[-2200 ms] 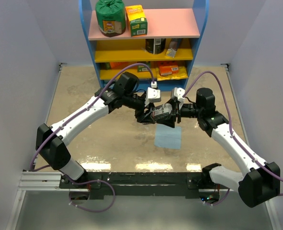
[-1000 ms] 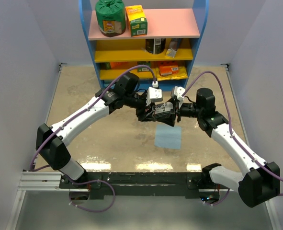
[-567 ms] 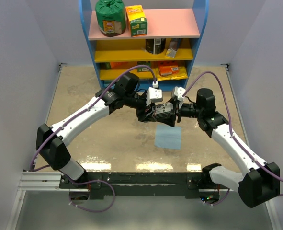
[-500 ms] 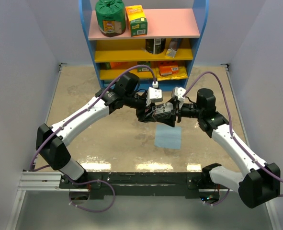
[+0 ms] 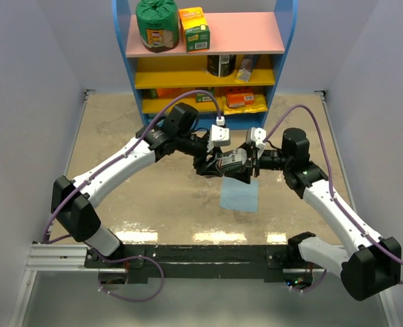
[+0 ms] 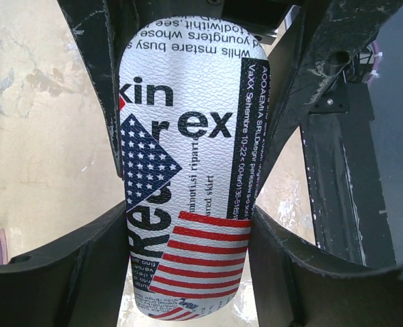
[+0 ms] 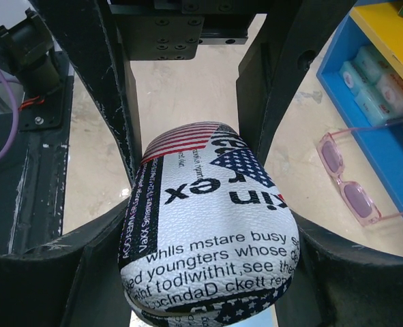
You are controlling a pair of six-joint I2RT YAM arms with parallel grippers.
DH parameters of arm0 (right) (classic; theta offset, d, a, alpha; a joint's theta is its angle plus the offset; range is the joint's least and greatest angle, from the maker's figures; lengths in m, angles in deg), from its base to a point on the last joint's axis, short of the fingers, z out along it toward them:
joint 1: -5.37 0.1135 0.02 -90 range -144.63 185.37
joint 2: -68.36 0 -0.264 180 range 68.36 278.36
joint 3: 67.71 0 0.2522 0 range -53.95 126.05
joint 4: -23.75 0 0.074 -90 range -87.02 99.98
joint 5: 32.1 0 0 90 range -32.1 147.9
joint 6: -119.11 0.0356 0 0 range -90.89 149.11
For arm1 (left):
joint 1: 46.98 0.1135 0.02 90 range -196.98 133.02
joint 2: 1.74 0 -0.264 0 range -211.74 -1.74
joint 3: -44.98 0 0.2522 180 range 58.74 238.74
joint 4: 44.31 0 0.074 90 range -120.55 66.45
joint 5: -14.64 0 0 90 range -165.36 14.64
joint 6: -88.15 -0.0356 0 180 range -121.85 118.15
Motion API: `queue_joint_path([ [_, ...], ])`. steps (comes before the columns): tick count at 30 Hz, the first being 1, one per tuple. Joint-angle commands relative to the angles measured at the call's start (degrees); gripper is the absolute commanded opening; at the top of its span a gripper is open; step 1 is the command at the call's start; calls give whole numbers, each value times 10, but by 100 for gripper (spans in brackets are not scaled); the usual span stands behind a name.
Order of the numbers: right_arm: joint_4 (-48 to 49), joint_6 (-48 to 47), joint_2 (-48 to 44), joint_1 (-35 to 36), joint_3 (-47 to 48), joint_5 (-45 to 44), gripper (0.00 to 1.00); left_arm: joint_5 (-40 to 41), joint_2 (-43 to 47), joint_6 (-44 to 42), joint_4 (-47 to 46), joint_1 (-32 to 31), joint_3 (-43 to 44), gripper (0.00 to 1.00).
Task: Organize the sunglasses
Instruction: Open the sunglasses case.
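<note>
2 hands share 1 pouch (image 6: 187,170) held off the bench (image 5: 119,136): left hand (image 5: 213,163) clamps its left end, right hand (image 5: 250,162) its right end. Right arm has drawn back slightly since earlier. Both wrist views show the sunglasses (image 7: 348,180), lying on the bench beside the blue shelf (image 7: 385,109).

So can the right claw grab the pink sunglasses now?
Probably not yet. The right claw is full, gripping the pouch together with the left claw. The sunglasses lie uncovered on the table by the blue shelf.
</note>
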Motion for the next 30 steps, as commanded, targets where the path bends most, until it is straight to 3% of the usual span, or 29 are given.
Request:
queue_joint_path([
  [1, 30, -47, -20, 3, -4, 27, 0, -6, -2, 59, -19, 13, 13, 0],
  [30, 23, -66, -28, 3, -7, 43, 0, -61, -28, 116, -46, 51, 12, 0],
])
